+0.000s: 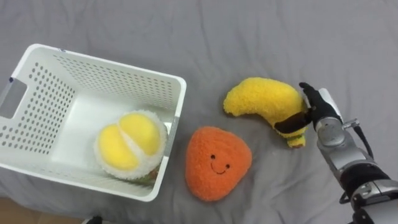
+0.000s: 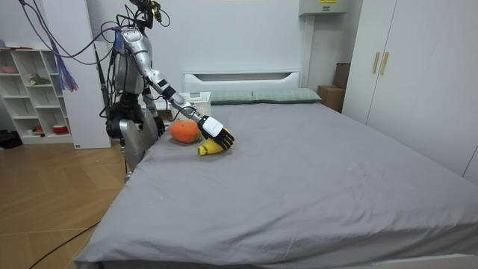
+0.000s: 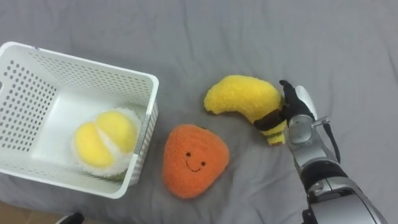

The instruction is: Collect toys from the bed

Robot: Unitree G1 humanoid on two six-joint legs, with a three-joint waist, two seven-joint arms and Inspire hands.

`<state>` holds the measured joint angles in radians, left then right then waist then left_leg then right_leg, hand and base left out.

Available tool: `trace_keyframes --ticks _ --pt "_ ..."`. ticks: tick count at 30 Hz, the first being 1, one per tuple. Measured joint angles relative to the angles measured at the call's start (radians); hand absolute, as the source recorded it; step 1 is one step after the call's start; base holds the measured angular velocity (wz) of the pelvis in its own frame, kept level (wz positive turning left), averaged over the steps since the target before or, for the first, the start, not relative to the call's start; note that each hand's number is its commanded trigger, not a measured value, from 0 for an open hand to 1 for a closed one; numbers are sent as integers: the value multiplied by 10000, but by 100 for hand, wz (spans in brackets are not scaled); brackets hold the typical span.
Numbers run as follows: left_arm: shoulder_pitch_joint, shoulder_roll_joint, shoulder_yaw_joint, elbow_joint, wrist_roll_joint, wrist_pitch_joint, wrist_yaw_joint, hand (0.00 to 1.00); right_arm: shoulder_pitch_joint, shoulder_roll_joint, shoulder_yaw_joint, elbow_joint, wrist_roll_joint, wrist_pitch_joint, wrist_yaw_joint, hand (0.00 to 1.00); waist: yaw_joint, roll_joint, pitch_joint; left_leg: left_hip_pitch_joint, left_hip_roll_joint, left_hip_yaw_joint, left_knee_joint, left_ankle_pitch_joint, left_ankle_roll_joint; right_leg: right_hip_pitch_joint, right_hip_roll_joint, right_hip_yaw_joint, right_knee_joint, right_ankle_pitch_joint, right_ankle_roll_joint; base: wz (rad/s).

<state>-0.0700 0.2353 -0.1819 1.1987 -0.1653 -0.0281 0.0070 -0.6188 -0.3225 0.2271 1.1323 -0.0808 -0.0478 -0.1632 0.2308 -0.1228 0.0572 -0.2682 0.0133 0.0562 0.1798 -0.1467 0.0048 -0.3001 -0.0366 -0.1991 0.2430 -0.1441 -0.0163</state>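
Lying on the bed (image 1: 280, 31) beside the orange plush (image 1: 217, 163), the banana plush (image 1: 261, 99), judged soft and light, has the fingers (image 1: 291, 123) of the right hand (image 1: 320, 109) open at its narrow end, not holding it.

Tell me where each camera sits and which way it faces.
Left eye view: on the robot's head, looking down at bed, basket, orange toy and banana; right hand and forearm show, hand open at the banana.
Right eye view: same head, slightly aside, same downward look; same hand and forearm.
Room view: off beside the bed, facing across it at the whole standing robot.
Shared: all three show banana, orange toy and right hand.
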Motion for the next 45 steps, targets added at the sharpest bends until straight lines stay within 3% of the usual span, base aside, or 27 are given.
trace_keyframes --ticks 4,8,9,10,11,24,30,42,45 --pt "-33 0 -5 0 -1 -110 0 0 -40 3 245 -4 5 -93 -10 0 64 -1 132 -5 -20 -39 0 0 0 17 -63 -53 0 -2 4 3" --pt "-34 -2 -66 1 -6 -167 -11 0 -40 3 268 -2 6 -106 -17 0 109 -5 149 -14 -43 -50 2 0 0 10 -83 -55 0 -4 7 0" --pt "-35 -2 -96 1 -6 -172 -20 0 -40 3 268 -1 6 -159 -29 23 120 -6 149 -14 -46 -52 3 0 0 10 -88 -59 0 -4 7 0" --pt "-38 -2 -93 3 1 -174 -59 0 -40 3 268 5 -6 -176 -42 81 161 -5 149 -9 -48 -53 5 0 0 11 -85 -58 0 -5 7 0" --pt "-39 -2 -90 4 1 -178 -113 0 -40 3 268 12 -35 -176 -64 100 184 -5 148 -7 -50 -57 10 0 0 13 -67 -58 0 -5 8 0" --pt "-36 -1 -98 7 -201 -26 -459 0 -38 -10 694 749 -707 -146 -274 100 349 126 91 -29 -73 -274 106 1 1 85 -129 -289 -14 -7 11 3" --pt "-25 3 -282 9 -201 -12 -530 0 -2 -13 771 1100 -873 -163 -215 100 514 280 12 -40 -74 -402 113 1 1 121 -132 -430 -22 -7 11 5" --pt "9 -10 -174 -28 -155 -70 -579 0 28 -73 642 1021 -879 -231 -25 100 461 296 -15 119 -103 -452 187 1 2 394 -173 -533 -13 -9 15 4" --pt "151 -9 -76 -258 4 -94 -581 0 44 -288 638 273 -1010 -194 53 100 417 295 -28 143 -93 -402 211 1 2 406 -175 -511 -7 -9 15 -4"
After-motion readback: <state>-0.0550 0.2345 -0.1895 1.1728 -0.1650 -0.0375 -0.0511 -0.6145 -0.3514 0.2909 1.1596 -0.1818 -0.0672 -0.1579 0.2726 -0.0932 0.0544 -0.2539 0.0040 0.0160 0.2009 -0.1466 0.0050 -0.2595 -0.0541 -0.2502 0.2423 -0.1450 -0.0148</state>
